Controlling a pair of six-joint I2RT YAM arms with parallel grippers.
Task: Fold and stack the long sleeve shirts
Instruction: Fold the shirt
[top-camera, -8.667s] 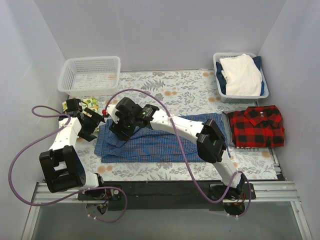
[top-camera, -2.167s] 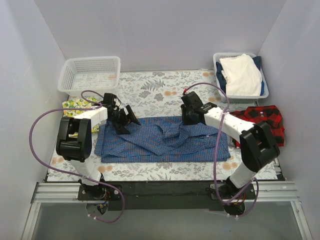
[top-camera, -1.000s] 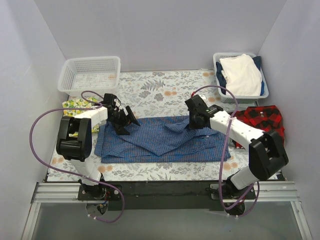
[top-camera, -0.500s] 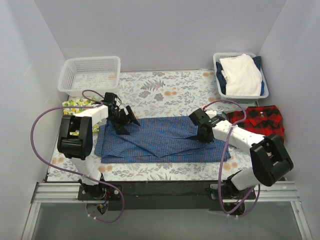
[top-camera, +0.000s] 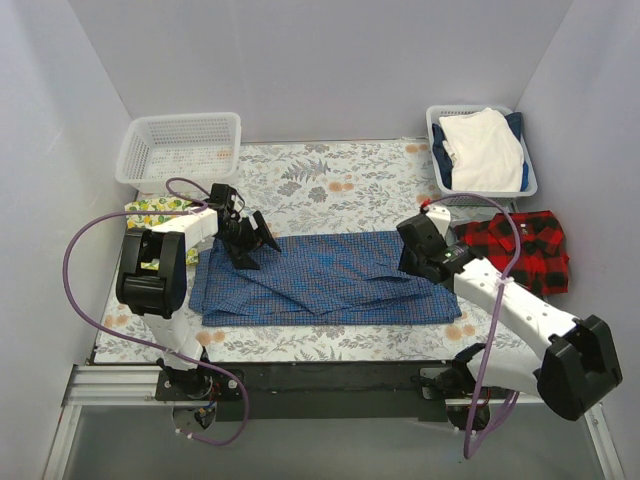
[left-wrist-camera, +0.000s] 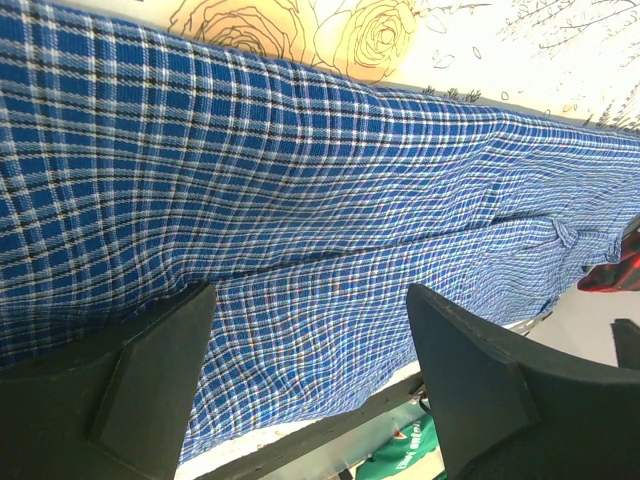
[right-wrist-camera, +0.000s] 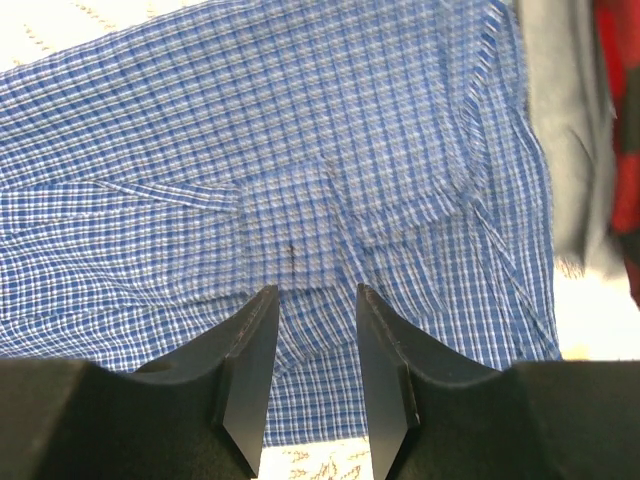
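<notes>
The blue checked shirt (top-camera: 330, 282) lies flat across the middle of the floral table, folded into a long band; it fills the left wrist view (left-wrist-camera: 300, 200) and the right wrist view (right-wrist-camera: 300, 180). The red-and-black plaid shirt (top-camera: 525, 250) lies folded at the right. My left gripper (top-camera: 258, 242) is open and empty over the blue shirt's upper left corner. My right gripper (top-camera: 418, 262) hovers over the shirt's right end with its jaws apart and nothing between them.
An empty white basket (top-camera: 180, 150) stands at the back left. A basket at the back right (top-camera: 482, 155) holds the white garment over dark cloth. The yellow lemon-print cloth (top-camera: 150, 210) lies left of the blue shirt.
My right gripper carried the shirt's sleeve from the left across to the right end, laid it flat and let go. The left gripper moved to the upper left corner.
</notes>
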